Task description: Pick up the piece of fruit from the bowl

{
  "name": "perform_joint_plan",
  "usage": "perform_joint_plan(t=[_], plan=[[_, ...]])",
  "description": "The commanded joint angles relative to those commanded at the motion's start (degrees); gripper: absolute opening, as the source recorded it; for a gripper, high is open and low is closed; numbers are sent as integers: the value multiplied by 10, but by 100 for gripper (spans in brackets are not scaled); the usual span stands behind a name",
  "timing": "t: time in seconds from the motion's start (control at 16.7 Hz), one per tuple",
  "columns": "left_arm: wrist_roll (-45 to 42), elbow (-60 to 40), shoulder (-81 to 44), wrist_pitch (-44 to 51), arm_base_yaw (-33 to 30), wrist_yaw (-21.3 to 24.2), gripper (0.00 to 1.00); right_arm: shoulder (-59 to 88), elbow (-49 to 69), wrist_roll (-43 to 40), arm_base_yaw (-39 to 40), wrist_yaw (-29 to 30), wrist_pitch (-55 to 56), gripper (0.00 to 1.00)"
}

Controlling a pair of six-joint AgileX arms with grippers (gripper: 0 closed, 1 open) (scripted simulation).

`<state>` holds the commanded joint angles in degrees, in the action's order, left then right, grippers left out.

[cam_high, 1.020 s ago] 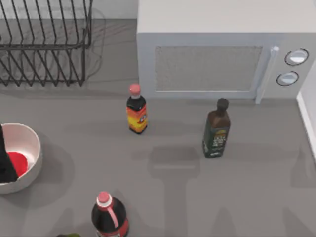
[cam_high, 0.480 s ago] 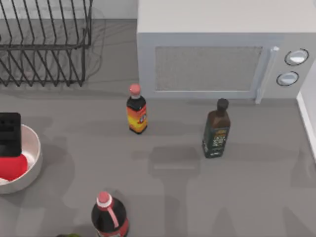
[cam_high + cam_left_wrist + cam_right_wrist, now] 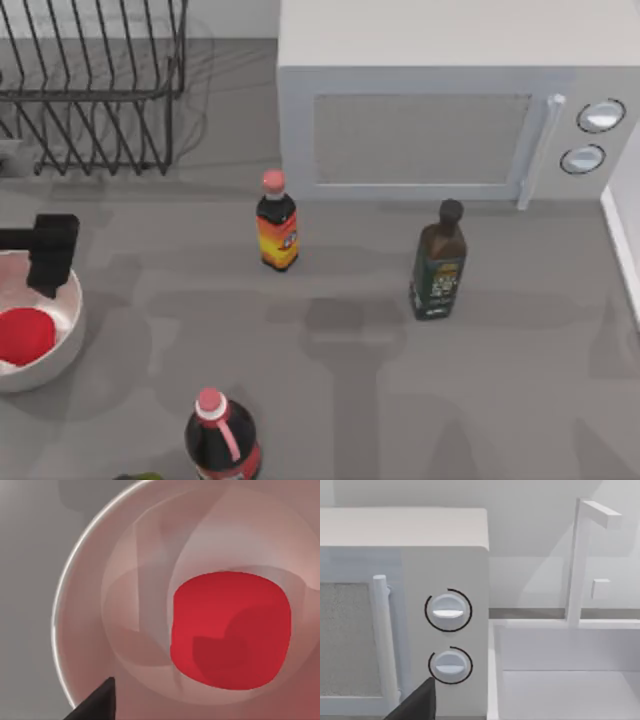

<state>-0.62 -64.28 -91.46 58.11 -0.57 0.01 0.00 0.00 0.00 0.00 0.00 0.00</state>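
The white bowl sits at the table's left edge, and the red piece of fruit lies loose inside it. My left gripper hovers over the bowl's back rim, just behind the fruit and not touching it. Looking down from the left wrist, the fruit rests on the glossy bowl floor, with one dark fingertip off to the side and nothing held. The jaws stand open. My right arm is parked, one fingertip showing before the microwave's knobs.
A microwave stands at the back, a black wire rack at the back left. Mid-table stand a sauce bottle with a pinkish cap and a dark bottle. A dark red-capped bottle stands near the front edge.
My left gripper has moved from over the bowl's left side toward the back and right, uncovering the fruit. The fruit stays in the bowl. The right arm has not moved.
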Motion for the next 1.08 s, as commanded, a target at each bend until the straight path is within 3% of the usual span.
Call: perform_joint_plan(t=[0.6,1.08], plan=[[0,-30,-54,24,1,0,100,0,0,0,0,0,0,100],[-3,79,-143,-184,1,0,100,0,0,0,0,0,0,100]])
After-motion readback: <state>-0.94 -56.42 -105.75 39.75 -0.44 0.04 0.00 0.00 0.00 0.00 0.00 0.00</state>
